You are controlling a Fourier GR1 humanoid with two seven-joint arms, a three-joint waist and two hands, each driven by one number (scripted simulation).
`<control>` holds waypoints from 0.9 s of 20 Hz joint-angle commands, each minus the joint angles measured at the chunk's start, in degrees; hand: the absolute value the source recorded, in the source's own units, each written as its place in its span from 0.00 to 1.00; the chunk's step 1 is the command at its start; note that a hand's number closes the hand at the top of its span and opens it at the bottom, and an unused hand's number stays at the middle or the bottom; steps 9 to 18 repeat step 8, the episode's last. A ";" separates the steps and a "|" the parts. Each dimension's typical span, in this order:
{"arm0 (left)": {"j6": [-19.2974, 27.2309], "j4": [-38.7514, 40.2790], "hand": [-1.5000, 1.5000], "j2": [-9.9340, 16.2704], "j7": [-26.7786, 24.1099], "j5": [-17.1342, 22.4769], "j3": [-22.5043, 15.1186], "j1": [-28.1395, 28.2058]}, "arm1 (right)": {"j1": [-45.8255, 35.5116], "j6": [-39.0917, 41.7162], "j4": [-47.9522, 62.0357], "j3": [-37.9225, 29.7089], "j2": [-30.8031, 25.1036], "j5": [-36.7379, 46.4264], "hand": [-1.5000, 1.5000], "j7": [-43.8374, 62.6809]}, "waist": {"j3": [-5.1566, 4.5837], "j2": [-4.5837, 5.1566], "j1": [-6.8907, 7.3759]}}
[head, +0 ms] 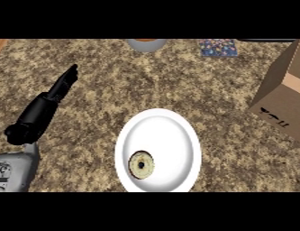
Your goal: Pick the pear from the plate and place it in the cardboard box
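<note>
- While the left hand (64, 83) hangs above the speckled counter (112, 90) with fingers straight and together, it holds and touches nothing.
- On the white plate (169, 131) lies the pear (142, 164), near its lower left rim.
- At the right stands the cardboard box (292, 94), bearing black marks too small to read, well apart from the plate.
- A grey bowl (146, 43) and a patterned packet (218, 47) sit at the far edge.

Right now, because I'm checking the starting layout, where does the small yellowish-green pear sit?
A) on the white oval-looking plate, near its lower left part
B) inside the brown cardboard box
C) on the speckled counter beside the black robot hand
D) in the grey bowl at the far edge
A: the small yellowish-green pear lies on the white plate, toward its lower left, apart from the brown cardboard box at the right and the left robot hand.
</note>
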 commanded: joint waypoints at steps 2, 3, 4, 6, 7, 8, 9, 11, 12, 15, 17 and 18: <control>0.48 -1.36 0.50 -0.48 -0.14 -0.81 -0.83 0.61 | -5.43 5.30 10.97 -11.75 -1.77 -11.18 0.00 8.37 | -0.03 0.20 0.79; 1.47 1.91 0.50 -1.77 -2.35 -1.93 -1.57 0.87 | -6.04 3.61 11.61 -12.85 -1.24 -12.19 0.00 10.37 | -0.14 0.29 -0.16; 0.17 -0.27 0.50 0.04 -0.65 -0.56 -0.10 0.22 | -7.80 4.44 13.92 -14.33 -4.61 -13.07 0.00 13.10 | -0.07 0.36 0.83; 0.85 1.23 0.50 -0.97 -1.24 -1.32 -0.82 -0.70 | -7.47 4.00 16.66 -15.49 -7.36 -13.44 0.00 12.46 | 0.06 0.93 1.19; -0.21 -1.71 0.50 -0.31 0.24 -0.95 -1.20 0.45 | -5.40 1.79 16.74 -15.81 -6.31 -13.48 0.00 9.24 | 0.10 0.75 1.53; 0.36 2.99 0.50 -0.27 -0.97 -0.77 0.39 -3.80 | -6.33 0.72 16.68 -15.76 -5.26 -13.77 0.00 9.76 | 0.01 0.76 0.68; 0.36 2.99 0.50 -0.27 -0.97 -0.77 0.39 -3.80 | -6.33 0.72 16.68 -15.76 -5.26 -13.77 0.00 9.76 | 0.01 0.76 0.68; 0.36 2.99 0.50 -0.27 -0.97 -0.77 0.39 -3.80 | -6.33 0.72 16.68 -15.76 -5.26 -13.77 0.00 9.76 | 0.01 0.76 0.68; 0.36 2.99 0.50 -0.27 -0.97 -0.77 0.39 -3.80 | -6.33 0.72 16.68 -15.76 -5.26 -13.77 0.00 9.76 | 0.01 0.76 0.68; 0.36 2.99 0.50 -0.27 -0.97 -0.77 0.39 -3.80 | -6.33 0.72 16.68 -15.76 -5.26 -13.77 0.00 9.76 | 0.01 0.76 0.68; 0.36 2.99 0.50 -0.27 -0.97 -0.77 0.39 -3.80 | -6.33 0.72 16.68 -15.76 -5.26 -13.77 0.00 9.76 | 0.01 0.76 0.68; 0.36 2.99 0.50 -0.27 -0.97 -0.77 0.39 -3.80 | -6.33 0.72 16.68 -15.76 -5.26 -13.77 0.00 9.76 | 0.01 0.76 0.68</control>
